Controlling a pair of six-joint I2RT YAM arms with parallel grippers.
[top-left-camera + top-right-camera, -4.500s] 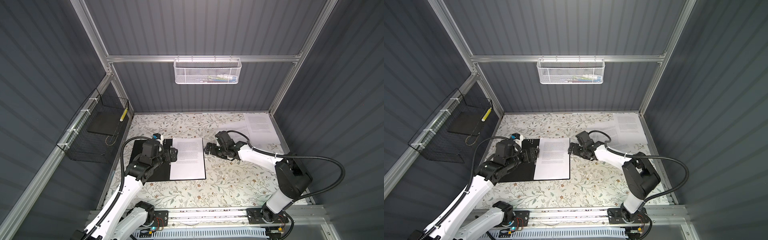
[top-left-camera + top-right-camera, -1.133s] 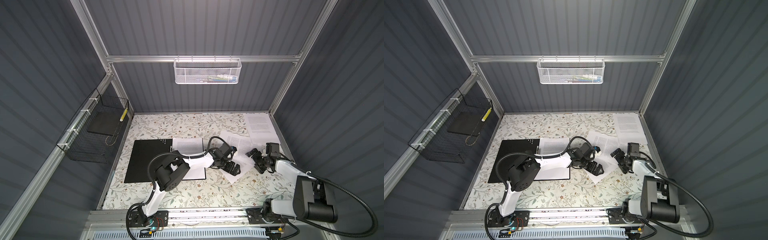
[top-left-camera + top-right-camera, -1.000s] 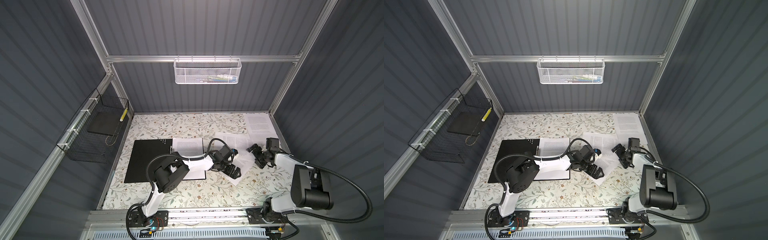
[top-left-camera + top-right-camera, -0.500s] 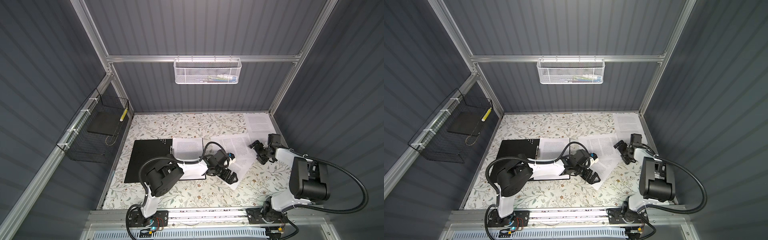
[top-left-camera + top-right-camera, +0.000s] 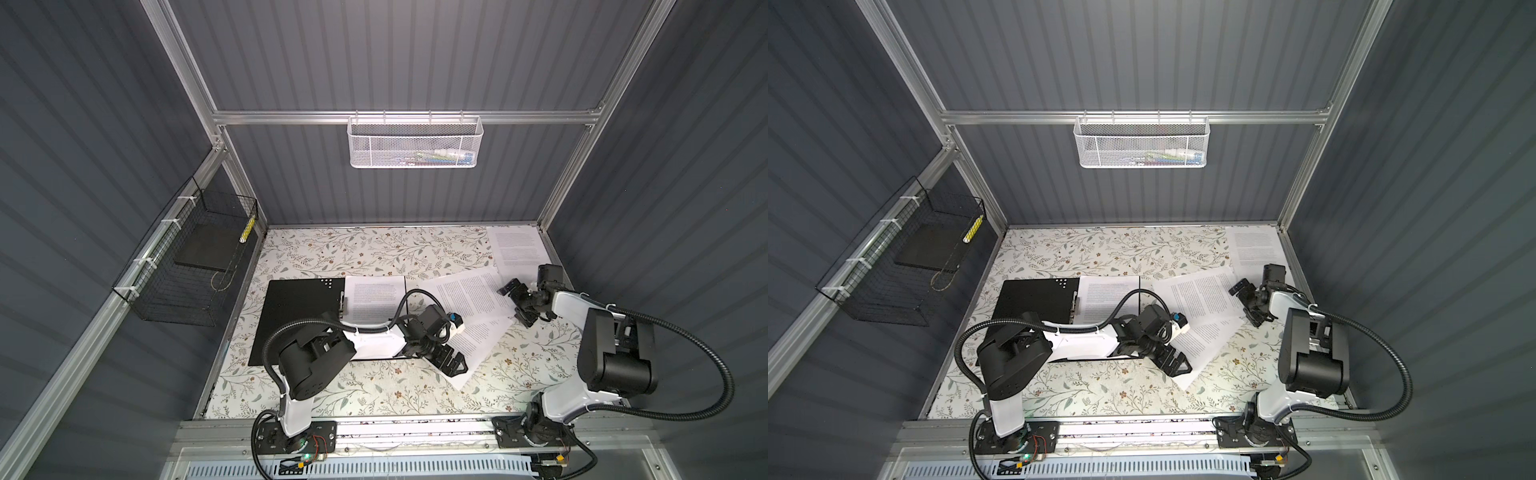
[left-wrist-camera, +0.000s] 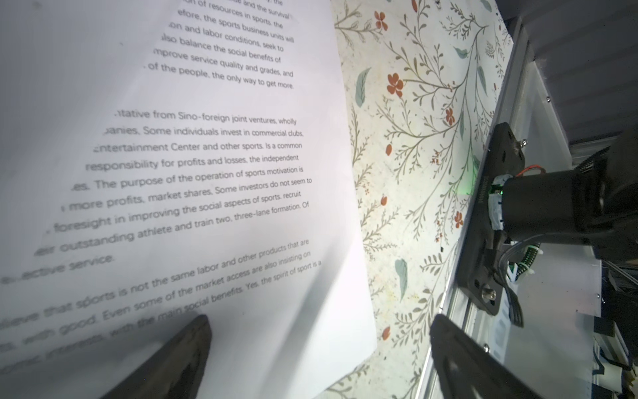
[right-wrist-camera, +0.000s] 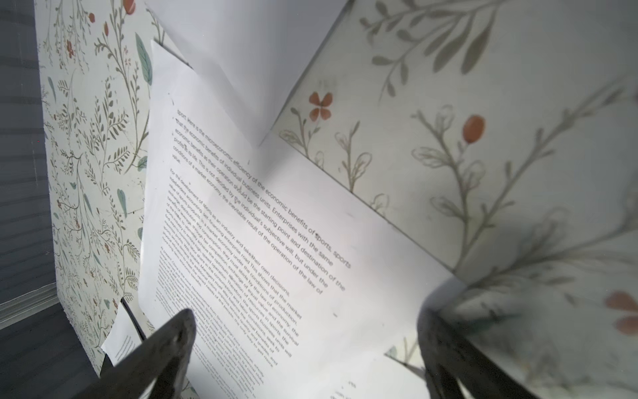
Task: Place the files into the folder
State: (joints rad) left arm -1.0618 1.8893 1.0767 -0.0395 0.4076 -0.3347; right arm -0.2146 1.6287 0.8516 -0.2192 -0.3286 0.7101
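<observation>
Progress check: the folder (image 5: pixel 299 320) lies open at 9 o'clock on the table (image 5: pixel 332 390), black inside up. One filed sheet (image 5: pixel 374 297) sits on its right half, so I count 1 of 4 files in.

3 left to do, as far as I can see:
- upper loose sheet (image 5: pixel 469 293), skewed, approx 2 o'clock from table ctr
- lower loose sheet (image 5: pixel 478 345), partly under it, approx 4 o'clock
- corner sheet (image 5: pixel 517 249), far out at 1 o'clock, right gripper partly over its near edge

The left gripper (image 5: pixel 453 365) is spread wide w/ nothing in it. It sits low at the near corner of the lower loose sheet. In the wrist view one finger is over the paper and the other over the cloth past the edge. Can't tell if it's touching.

The right gripper (image 5: pixel 519 306) is also wide open and empty, at the 3 o'clock edge of the upper loose sheet, straddling its corner.

My read: roughly a quarter done. The folder will probably need closing after the last sheet.
</observation>
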